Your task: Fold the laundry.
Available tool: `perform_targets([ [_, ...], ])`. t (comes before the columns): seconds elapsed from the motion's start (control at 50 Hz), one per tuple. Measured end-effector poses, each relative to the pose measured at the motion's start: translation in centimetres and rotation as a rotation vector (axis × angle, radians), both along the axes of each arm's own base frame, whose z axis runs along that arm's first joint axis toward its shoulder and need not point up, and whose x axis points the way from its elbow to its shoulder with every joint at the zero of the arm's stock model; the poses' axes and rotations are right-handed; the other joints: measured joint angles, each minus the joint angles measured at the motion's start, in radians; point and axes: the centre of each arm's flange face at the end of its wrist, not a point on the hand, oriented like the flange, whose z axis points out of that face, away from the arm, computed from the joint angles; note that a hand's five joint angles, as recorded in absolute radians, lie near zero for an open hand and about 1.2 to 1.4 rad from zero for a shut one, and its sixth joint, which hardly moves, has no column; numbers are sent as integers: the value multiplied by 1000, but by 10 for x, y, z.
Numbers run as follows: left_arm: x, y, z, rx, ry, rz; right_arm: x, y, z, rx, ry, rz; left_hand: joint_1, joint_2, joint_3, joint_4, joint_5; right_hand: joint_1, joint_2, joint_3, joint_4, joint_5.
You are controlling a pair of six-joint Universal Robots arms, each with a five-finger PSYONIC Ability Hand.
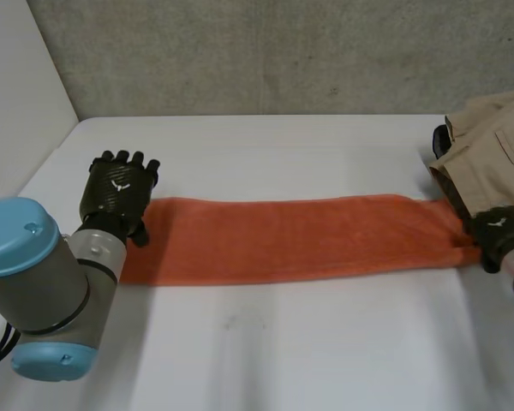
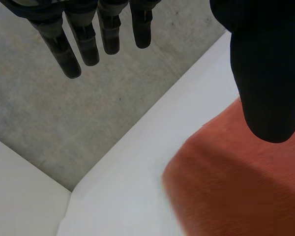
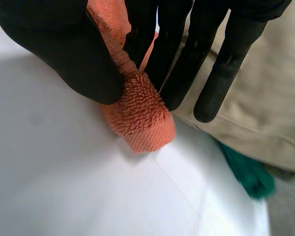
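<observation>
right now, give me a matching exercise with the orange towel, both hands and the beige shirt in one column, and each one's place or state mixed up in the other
Column one:
1. orange towel
2. left hand
3. right hand
4. beige shirt

Column two:
A. open, fingers straight, at the towel's left end
B. heaped at the right side of the table
C. stretched in a long strip across the table
D. pinching the towel's right end

Pairs: 1-C, 2-A, 3-D, 4-B
</observation>
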Motion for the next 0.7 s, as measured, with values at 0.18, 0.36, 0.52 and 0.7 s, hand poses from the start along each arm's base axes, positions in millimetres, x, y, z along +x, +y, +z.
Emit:
perform_targets([
  [0.18, 2, 3, 5, -17, 9, 2, -62, -10, 27, -23, 125, -170, 0, 0, 0, 0, 0, 0, 0, 0, 3, 0],
  [0.36, 3, 3, 9, -28, 13, 6, -84, -15, 47, -41, 289, -252, 0, 0, 0, 0, 0, 0, 0, 2, 4, 0],
  [0.52, 5, 6, 19, -52, 24, 8, 15, -1, 92, -234, 286, -69, 0, 0, 0, 0, 0, 0, 0, 5, 4, 7],
  [0.7, 9, 5, 27, -73, 36, 21, 181, 63, 108, -462, 94, 444, 0, 0, 0, 0, 0, 0, 0, 6, 4, 7],
])
